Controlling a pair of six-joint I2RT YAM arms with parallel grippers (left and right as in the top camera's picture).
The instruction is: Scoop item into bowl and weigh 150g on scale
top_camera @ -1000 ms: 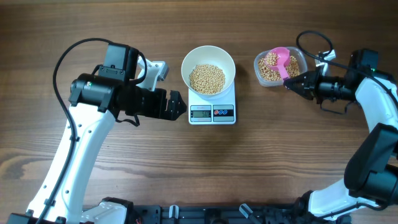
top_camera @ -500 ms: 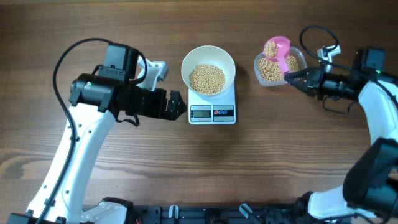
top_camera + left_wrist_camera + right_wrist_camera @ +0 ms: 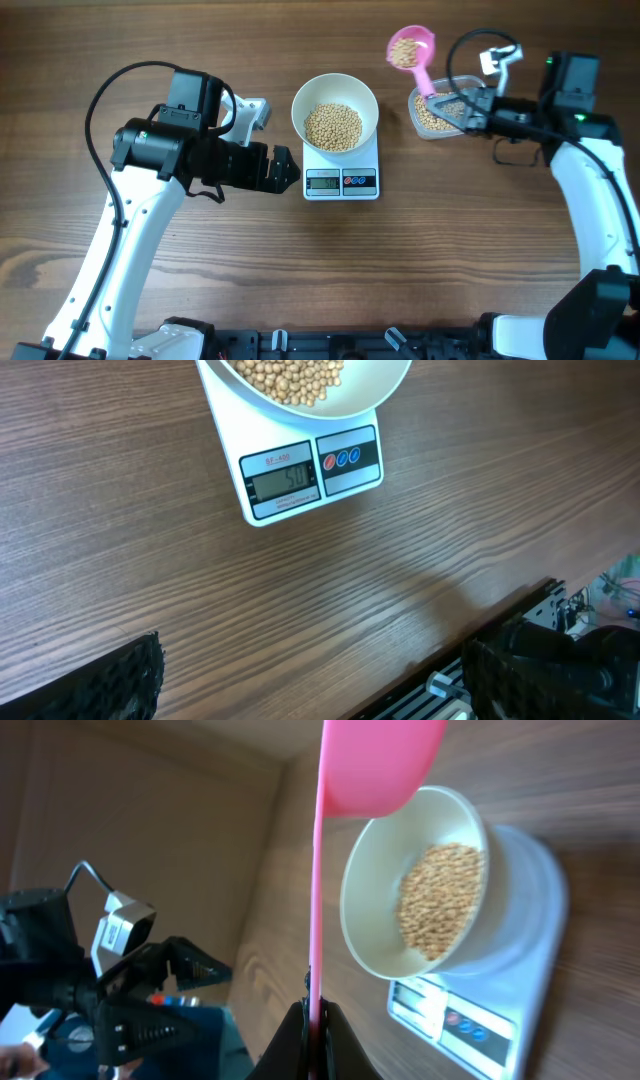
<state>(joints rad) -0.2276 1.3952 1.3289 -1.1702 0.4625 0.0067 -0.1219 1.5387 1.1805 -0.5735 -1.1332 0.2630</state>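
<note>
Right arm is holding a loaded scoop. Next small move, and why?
Probably carry the pink scoop sideways, level, until it is above the white bowl. It holds beans, is pinched in the right fingers, and hangs beside the tub, short of the bowl's rim.

ROBOTICS TEST BENCH, NOT A KITCHEN: A small digital scale (image 3: pixel 341 182) sits midway across a wood-grain table (image 3: pixel 450 260), flanked by two white-and-black robot arms, the left arm (image 3: pixel 128 240) on one side of the scale and the right arm (image 3: pixel 598 200) on the other. Black cables (image 3: pixel 92 113) loop loose above the arms. On the scale's display side, a black metal rail (image 3: pixel 300 345) beside the arms' bases lines the table edge.
</note>
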